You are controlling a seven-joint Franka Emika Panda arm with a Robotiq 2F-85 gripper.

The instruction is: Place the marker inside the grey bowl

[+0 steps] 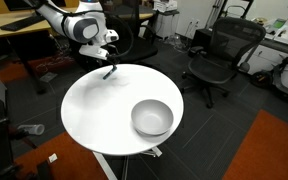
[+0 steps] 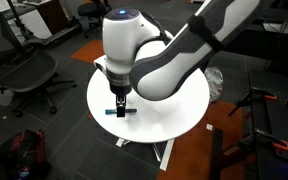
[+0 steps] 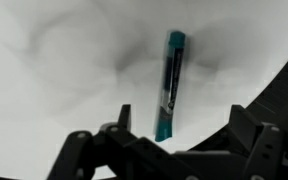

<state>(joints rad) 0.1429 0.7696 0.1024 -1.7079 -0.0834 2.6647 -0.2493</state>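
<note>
gripper [image 2: 119,103] is hovering just above the marker [image 3: 170,85], jaws standing wide, gripping nothing. marker is lying flat on the white table [image 1: 89,110] near its edge, well apart from the grey bowl [image 1: 152,118].

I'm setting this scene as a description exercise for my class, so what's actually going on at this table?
A robot arm is working at a round white table. Its tool hovers low over the marker, which lies flat on the tabletop near the edge. In the wrist view the jaws stand open on either side of the marker's near end, so nothing is gripped. The grey bowl sits apart from the marker on the table and looks empty. The marker has not yet been picked up or placed.
</note>
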